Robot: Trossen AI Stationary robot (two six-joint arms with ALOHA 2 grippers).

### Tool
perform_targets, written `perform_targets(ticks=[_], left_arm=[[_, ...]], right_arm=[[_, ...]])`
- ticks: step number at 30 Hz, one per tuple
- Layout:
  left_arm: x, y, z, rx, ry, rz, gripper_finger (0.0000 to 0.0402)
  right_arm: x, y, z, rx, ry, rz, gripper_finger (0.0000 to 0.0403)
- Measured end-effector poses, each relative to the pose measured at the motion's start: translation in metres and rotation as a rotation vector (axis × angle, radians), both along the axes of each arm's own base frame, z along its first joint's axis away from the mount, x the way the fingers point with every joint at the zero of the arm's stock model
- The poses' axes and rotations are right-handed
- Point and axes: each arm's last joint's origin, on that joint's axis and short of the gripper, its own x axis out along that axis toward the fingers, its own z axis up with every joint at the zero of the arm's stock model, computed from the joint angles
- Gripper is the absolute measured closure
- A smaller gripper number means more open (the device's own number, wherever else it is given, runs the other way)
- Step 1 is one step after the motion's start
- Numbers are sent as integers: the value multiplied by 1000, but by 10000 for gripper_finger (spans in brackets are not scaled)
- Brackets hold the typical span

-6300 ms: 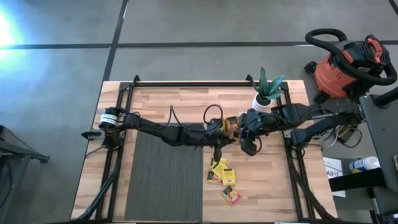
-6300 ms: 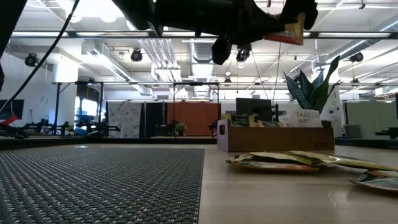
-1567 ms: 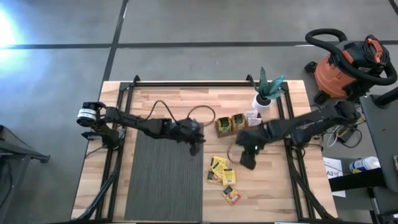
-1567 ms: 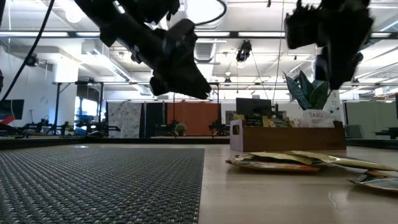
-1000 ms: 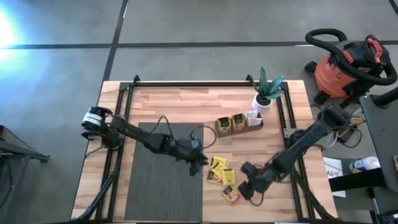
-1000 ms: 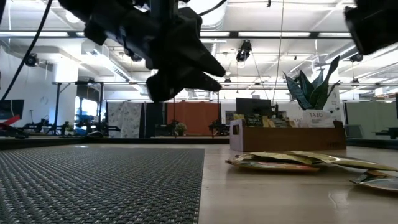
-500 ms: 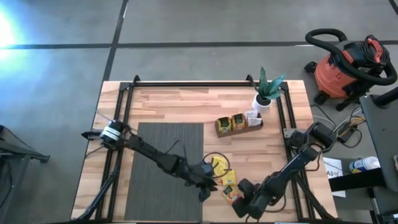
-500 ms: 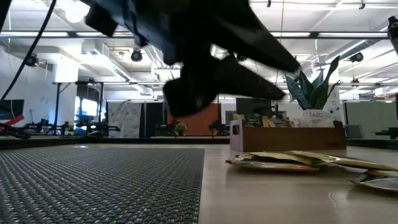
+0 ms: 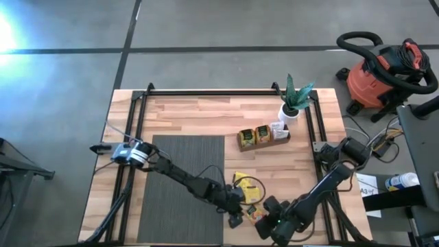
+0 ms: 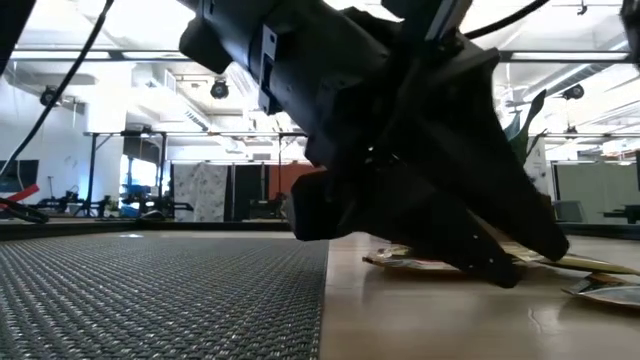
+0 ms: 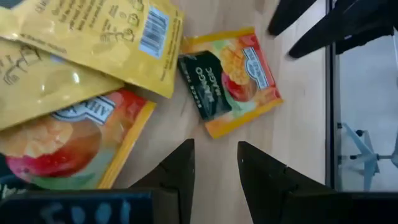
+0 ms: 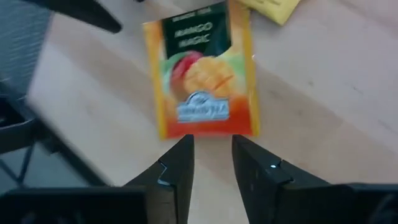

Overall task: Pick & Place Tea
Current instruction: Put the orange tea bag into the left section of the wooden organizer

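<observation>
Near the table's front edge, an orange tea bag [image 12: 202, 71] is lying flat between the left gripper [image 9: 234, 221] and right gripper [image 9: 264, 227]. Both are hanging a little open, holding nothing, pointing at it.

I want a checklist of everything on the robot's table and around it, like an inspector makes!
Surface: wooden table with a dark woven mat.
Job's things: loose tea sachets near the front edge; a Mango Magic sachet lies alone; more tea stands in the wooden tray.
Clutter: potted plant beside the tray.
Grippers: left gripper open, empty, over the sachets; right gripper open, empty, at the Mango Magic sachet.
Cables: a black loop on the left arm.
Surroundings: red shop vacuum on the floor.
</observation>
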Motion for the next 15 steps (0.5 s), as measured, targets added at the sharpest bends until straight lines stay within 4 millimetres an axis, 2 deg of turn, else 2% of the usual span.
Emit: perform_targets(ticks=[6,10,15], left_arm=[[3,7,-2,-12,-9,21,287],[3,13,-6,-25,-8,42,287],[9,18,-2,-60,-66,62,287]], right_arm=[[2,-2,-18,-30,15,-18,311],[1,-4,-19,-35,16,-12,323],[1,-4,-20,-43,14,6,336]])
